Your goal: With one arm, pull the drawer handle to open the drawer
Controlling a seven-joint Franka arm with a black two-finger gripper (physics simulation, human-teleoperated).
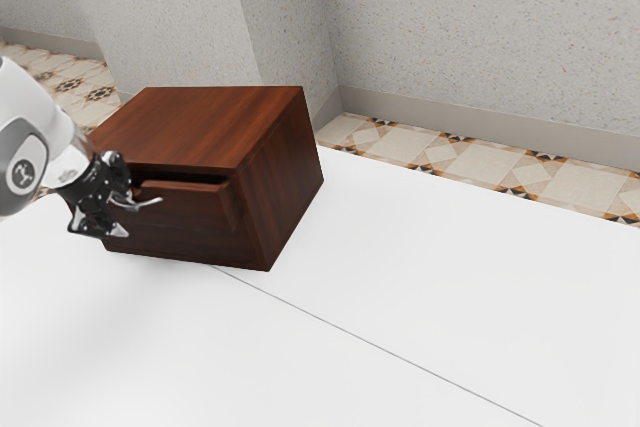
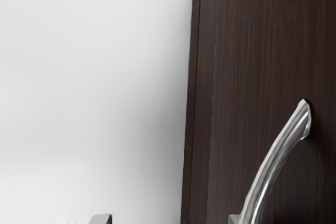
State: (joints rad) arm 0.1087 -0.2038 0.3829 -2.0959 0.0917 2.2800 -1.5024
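Drawer (image 1: 190,215) sits in front face of wood box (image 1: 215,127) on white table (image 1: 420,297), twd exterior view's left. Front stands slightly proud of box, dark gap along its top: partly out, I judge. Gripper (image 1: 108,212) at metal handle (image 1: 143,204) on that face. Fingers (image 2: 101,218) apart, not clamped; handle lies beside one, prob. hooked for pull. Bare table ahead of drawer, pull path free. Drawer's side edge well away from handle, so open room sideways.

One wooden cabinet (image 1: 205,127), one drawer (image 1: 185,219), one silver handle (image 2: 278,156), one robot arm (image 1: 25,147)
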